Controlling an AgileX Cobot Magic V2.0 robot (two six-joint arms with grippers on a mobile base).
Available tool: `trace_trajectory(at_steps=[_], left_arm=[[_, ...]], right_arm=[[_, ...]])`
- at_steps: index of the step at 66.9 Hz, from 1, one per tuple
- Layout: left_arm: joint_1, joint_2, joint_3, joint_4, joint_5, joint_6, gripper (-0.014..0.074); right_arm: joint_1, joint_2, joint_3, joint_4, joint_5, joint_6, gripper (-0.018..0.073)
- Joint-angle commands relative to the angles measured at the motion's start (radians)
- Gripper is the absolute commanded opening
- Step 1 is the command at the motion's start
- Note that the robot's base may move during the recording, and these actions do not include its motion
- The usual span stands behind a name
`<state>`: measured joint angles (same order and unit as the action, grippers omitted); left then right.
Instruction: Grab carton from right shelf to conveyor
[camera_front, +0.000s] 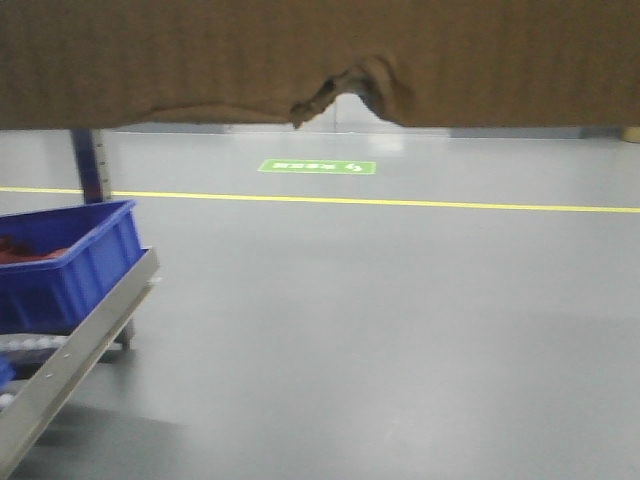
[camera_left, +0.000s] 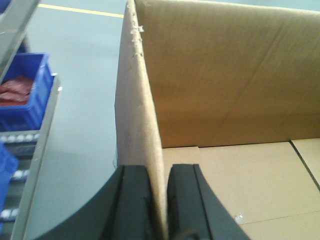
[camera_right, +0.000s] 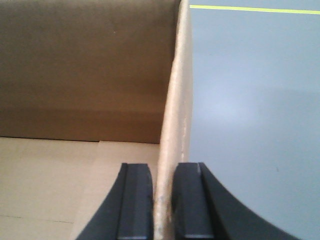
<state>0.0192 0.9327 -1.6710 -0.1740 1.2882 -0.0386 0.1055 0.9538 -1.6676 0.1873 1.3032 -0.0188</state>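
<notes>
My left pincer (camera_left: 160, 175) and right pincer (camera_right: 162, 172) each pinch one thin side wall of the carton (camera_front: 200, 60), held above the floor (camera_front: 400, 330); roller conveyor in view at left. Risks: a wall buckling or sliding free; a leftward swing clipping the blue bin (camera_front: 70, 260).

You've got the carton (camera_front: 200, 60) cut off by the front view's top edge, blocking whatever's behind. The green floor marking (camera_front: 317, 166): lettering too blurred to read. That blue bin (camera_front: 85, 265) runs off left, red contents unclear.
</notes>
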Motion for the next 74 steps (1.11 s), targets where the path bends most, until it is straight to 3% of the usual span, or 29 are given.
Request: trace_trajectory(at_steps=[1,74], left_arm=[[-0.002,-0.009,-0.007,-0.043,-0.067,0.002,-0.0018],[-0.002,-0.009,-0.007,-0.043,-0.067,0.002,-0.0018]], right_arm=[[-0.001,-0.010,-0.004,0.008,-0.082,-0.010,-0.0075],[-0.001,-0.010,-0.004,0.008,-0.082,-0.010,-0.0075]])
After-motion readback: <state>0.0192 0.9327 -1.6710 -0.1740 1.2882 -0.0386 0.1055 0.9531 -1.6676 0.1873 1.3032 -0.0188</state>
